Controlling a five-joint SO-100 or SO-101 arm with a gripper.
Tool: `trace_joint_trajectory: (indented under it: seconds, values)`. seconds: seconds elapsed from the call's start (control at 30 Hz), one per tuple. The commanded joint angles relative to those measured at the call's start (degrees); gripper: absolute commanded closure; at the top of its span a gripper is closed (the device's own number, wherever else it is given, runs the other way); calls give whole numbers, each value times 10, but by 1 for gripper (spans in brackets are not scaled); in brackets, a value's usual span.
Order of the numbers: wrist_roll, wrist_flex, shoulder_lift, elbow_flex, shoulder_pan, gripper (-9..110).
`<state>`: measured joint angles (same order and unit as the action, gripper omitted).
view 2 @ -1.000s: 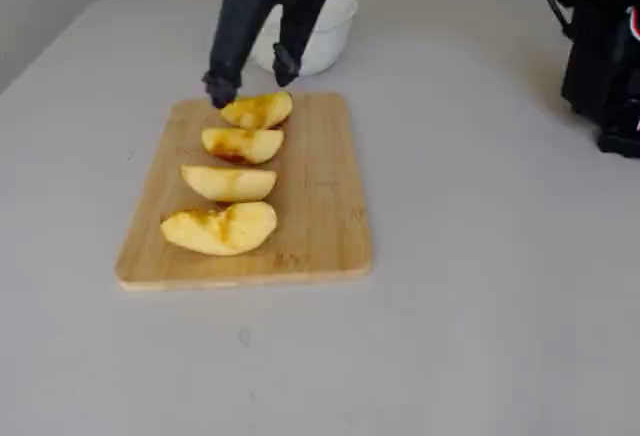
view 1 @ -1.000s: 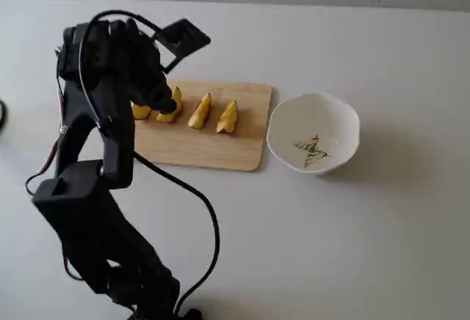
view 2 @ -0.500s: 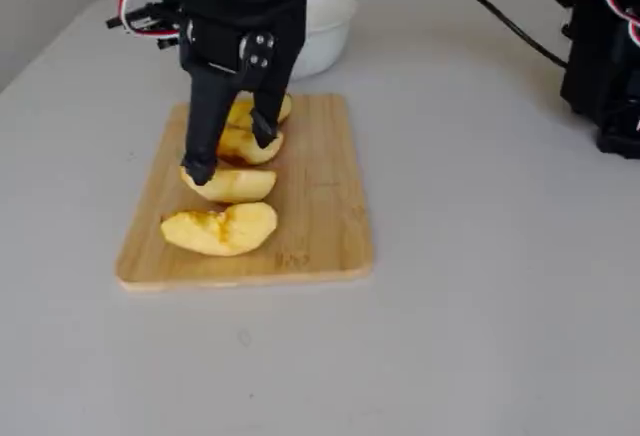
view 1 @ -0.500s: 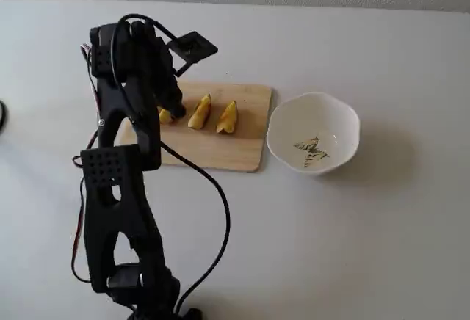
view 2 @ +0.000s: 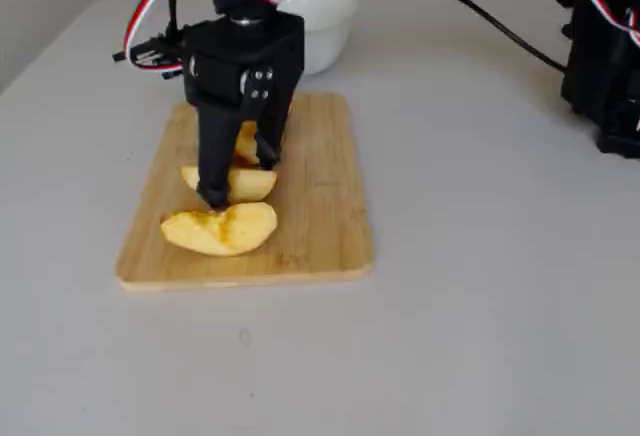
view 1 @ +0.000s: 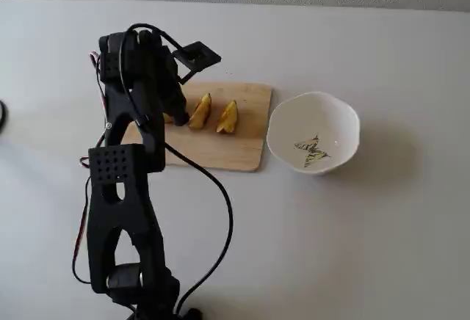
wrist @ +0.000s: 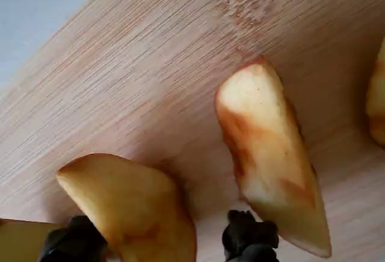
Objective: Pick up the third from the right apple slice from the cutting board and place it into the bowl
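Observation:
The apple slice [view 2: 238, 185] lies on the cutting board [view 2: 320, 186], second from the near end in a fixed view. My gripper [view 2: 240, 178] stands open astride it, one finger on each side. The wrist view shows the same pale wedge [wrist: 129, 205] between my two dark fingertips [wrist: 249, 238], low over the board [wrist: 150, 63]. In the fixed view from above, my gripper [view 1: 176, 111] hides that slice. The white bowl [view 1: 330, 114] with its butterfly motif sits just right of the board [view 1: 220, 151] and holds nothing.
Two slimmer wedges [view 1: 199, 111] [view 1: 228, 117] lie right of my gripper. A chunkier wedge [view 2: 220, 229] lies at the board's near end. The arm's black base [view 2: 600, 56] and cables stand at the right, and a dark object [view 1: 2, 114] at the table's left edge.
The gripper moved a little along the row toward the bowl, then came down over the third slice. Its fingers stayed open. No slice has moved.

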<state>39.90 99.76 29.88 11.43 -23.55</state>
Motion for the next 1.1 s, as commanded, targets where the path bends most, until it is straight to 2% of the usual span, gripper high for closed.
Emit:
trace_joint_trajectory:
  seconds: [0.0, 0.17, 0.5, 0.73, 0.9, 1.07]
  values:
    - [-3, -18, 11, -38, -10, 78]
    - [-2, -33, 2, -38, -11, 83]
    - [-4, -48, -19, -38, -11, 101]
    - [-33, -40, 5, -67, -25, 101]
    - [-73, -32, 93, -67, -24, 101]
    - [-144, -27, 195, -67, 21, 101]
